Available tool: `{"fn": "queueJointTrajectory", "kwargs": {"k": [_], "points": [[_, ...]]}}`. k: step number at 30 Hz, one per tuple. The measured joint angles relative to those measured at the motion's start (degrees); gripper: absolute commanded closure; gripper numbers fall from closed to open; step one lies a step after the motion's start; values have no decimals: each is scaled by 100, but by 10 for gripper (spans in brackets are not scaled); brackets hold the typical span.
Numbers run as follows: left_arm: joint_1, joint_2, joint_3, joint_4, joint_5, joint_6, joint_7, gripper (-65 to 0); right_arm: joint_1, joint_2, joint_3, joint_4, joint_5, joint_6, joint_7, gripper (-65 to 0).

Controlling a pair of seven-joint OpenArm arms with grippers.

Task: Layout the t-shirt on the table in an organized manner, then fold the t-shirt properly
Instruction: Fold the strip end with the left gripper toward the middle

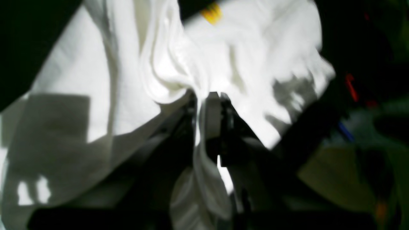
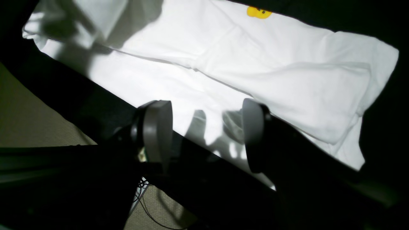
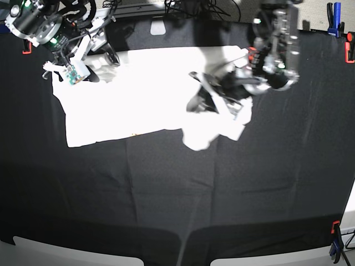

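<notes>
The left claw (image 1: pixel 209 105) pinches a bunched fold of the white t-shirt (image 3: pixel 138 94) at the garment's three o'clock edge on the black counter (image 3: pixel 177 194); the right claw (image 2: pixel 204 134) hovers spread. Carry the cloth inward over the shirt, then let go.

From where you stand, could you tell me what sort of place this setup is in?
Probably a robotics lab or workshop bench: a table draped in black cloth held by clamps, cables along the far edge, and two robot arms working a t-shirt.
</notes>
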Motion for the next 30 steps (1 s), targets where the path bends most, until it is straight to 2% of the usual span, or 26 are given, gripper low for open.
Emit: {"fn": "queueJointTrajectory", "kwargs": {"k": [4,8,22,23,25,27,28,30], "points": [[-20,37,144,0,50,-15,-15,0,0,0,0,0,20,2,0,-336],[-31,37,142,0,428,-17,-48,0,0,0,0,0,22,2,0,-336],[-31,39,142,0,249,-20,-52,0,0,0,0,0,20,0,0,-336],[-31,39,142,0,227,-50,-52,-49,0,0,0,0,20,2,0,-336],[-31,37,142,0,208,-219,-52,-223,0,0,0,0,20,0,0,-336],[-31,37,142,0,205,-234,-142,-336,0,0,0,0,20,0,0,-336],[-31,39,142,0,205,-236,-179,-359,0,0,0,0,20,-4,-2,-336],[-31,39,142,0,208,-236,-181,-361,2,0,0,0,-7,-380,4,-336]]}}
